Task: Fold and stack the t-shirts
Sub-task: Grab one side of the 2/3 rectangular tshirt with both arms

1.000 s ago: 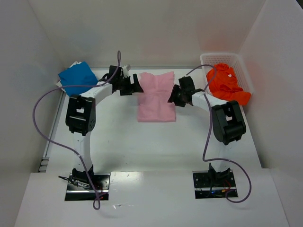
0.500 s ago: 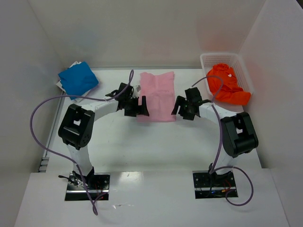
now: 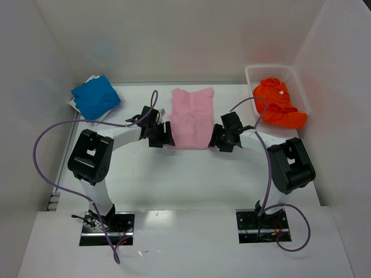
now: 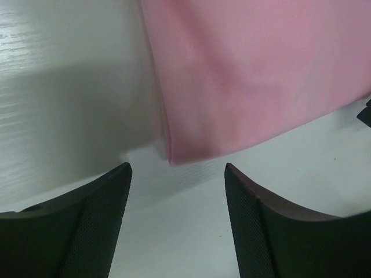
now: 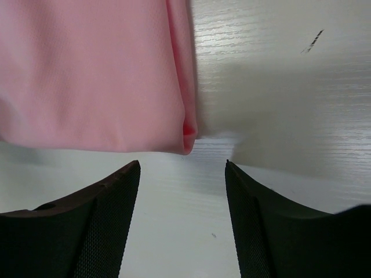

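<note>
Viewing the cell from above, we find the pink t-shirt point(image 3: 191, 119) lying flat at the middle of the worktop point(image 3: 185, 174). It is folded into a narrow panel whose long axis runs away from the arm bases. The left end effector point(image 3: 163, 136) sits low at the near left corner of that panel. The right end effector point(image 3: 221, 140) sits low at the near right corner (the two arms roughly mirror each other across the garment).

In the left wrist view, we see both fingers point(image 4: 81, 226) spread apart, with only bare worktop between them. The folded corner of the pink cloth lies just ahead of the fingertips, in line with the gap, and neither finger touches it. We record the left end effector as wide and holding nothing.

In the right wrist view, the fingers point(image 5: 87, 226) likewise stand apart over bare worktop. The pink corner, which shows a doubled edge, lies just ahead of the gap and is not gripped. We record the right end effector as wide and empty.

The blue t-shirt point(image 3: 95, 97) rests as a folded packet at the far left corner of the worktop, well apart from both arms. The orange t-shirt point(image 3: 277, 105) lies crumpled in the white mesh basket point(image 3: 268, 69) at the far right corner, with part of it hanging over the near rim.
</note>
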